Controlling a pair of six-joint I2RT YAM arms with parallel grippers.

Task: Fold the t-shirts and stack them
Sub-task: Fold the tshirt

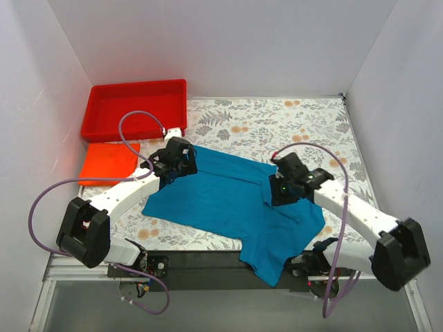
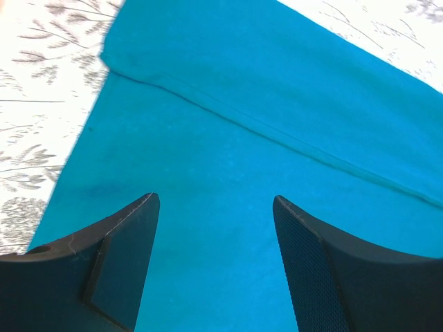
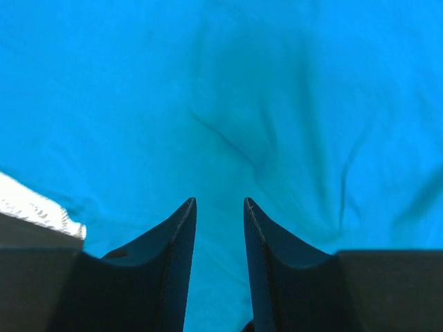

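The teal-blue t-shirt (image 1: pixel 228 200) lies spread across the middle of the table, one end hanging over the near edge. The orange-red t-shirt (image 1: pixel 109 160) lies folded flat at the left, in front of the tray. My left gripper (image 1: pixel 181 164) hangs over the teal shirt's far left corner, open and empty; the left wrist view shows a hem seam (image 2: pixel 277 135) beyond the spread fingertips (image 2: pixel 145 207). My right gripper (image 1: pixel 277 195) is over the shirt's right part, its jaws a little apart with nothing between them, above wrinkled teal cloth (image 3: pixel 228 124).
A rigid red plastic tray (image 1: pixel 93 114) stands at the back left corner. The table has a floral cover (image 1: pixel 277 121), and white walls close it in on three sides. Purple cables loop from both arms.
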